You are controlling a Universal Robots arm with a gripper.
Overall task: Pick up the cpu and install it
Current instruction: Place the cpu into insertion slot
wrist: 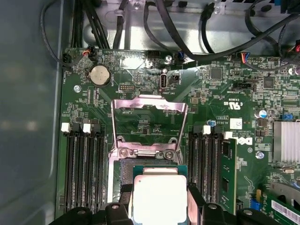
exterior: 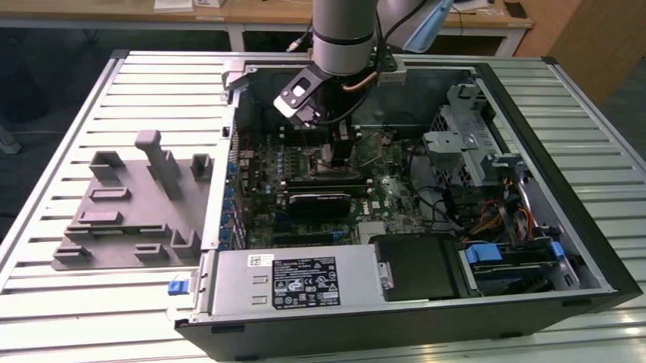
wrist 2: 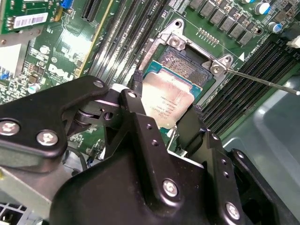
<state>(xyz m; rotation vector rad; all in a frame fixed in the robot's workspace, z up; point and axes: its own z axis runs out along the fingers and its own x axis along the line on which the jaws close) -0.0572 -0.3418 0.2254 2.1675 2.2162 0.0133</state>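
Observation:
My gripper (wrist 2: 165, 101) is shut on the cpu (wrist 2: 166, 105), a small square chip with a pale silvery top, one black finger on each of two opposite edges. In both wrist views the cpu (wrist: 159, 197) sits over the black motherboard socket (wrist 2: 180, 63) and covers only part of it, leaving a strip of the socket's contact field bare. The socket's metal load plate (wrist: 149, 119) stands flipped open beyond it. In the exterior view the gripper (exterior: 333, 151) reaches down into the open computer case (exterior: 565, 227) over the green motherboard (exterior: 389, 197).
Black memory slots (wrist: 84, 173) flank the socket on both sides. The thin socket lever (wrist 2: 262, 80) sticks out to one side. Cables (wrist: 187, 33) run along the case wall. A power supply (exterior: 293, 281) and a grey fixture plate (exterior: 121, 219) lie towards the exterior view's left.

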